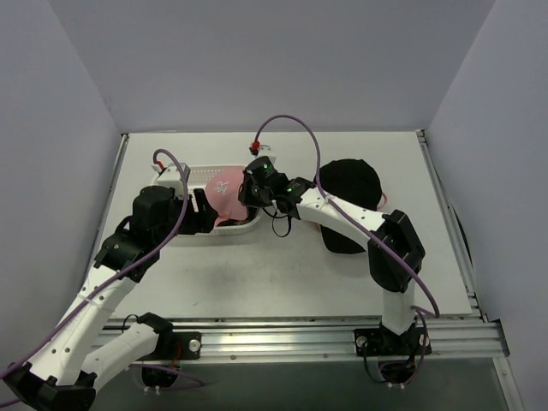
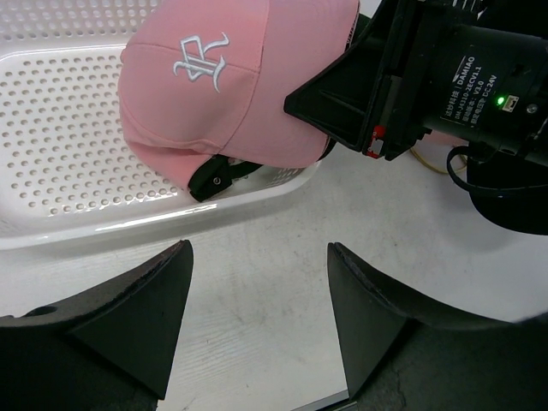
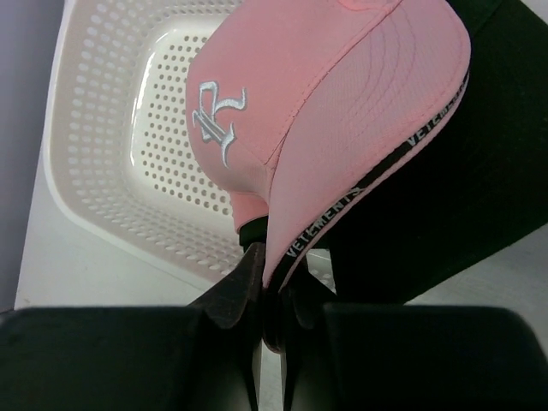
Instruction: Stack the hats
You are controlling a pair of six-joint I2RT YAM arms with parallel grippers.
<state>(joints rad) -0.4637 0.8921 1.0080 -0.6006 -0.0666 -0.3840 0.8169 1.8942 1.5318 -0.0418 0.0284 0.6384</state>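
Note:
A pink hat with a white logo hangs over the right end of the white perforated basket. My right gripper is shut on its lower edge, pinching the pink fabric and black lettered inner band. The hat also shows in the left wrist view, with a black strap piece under it. A black hat lies on the table to the right, partly hidden by my right arm. My left gripper is open and empty, high over the table just in front of the basket.
The basket stands at the table's left middle; the part of its floor that shows is bare. My right arm stretches across the table's middle. Grey walls close in the back and both sides. A metal rail runs along the near edge.

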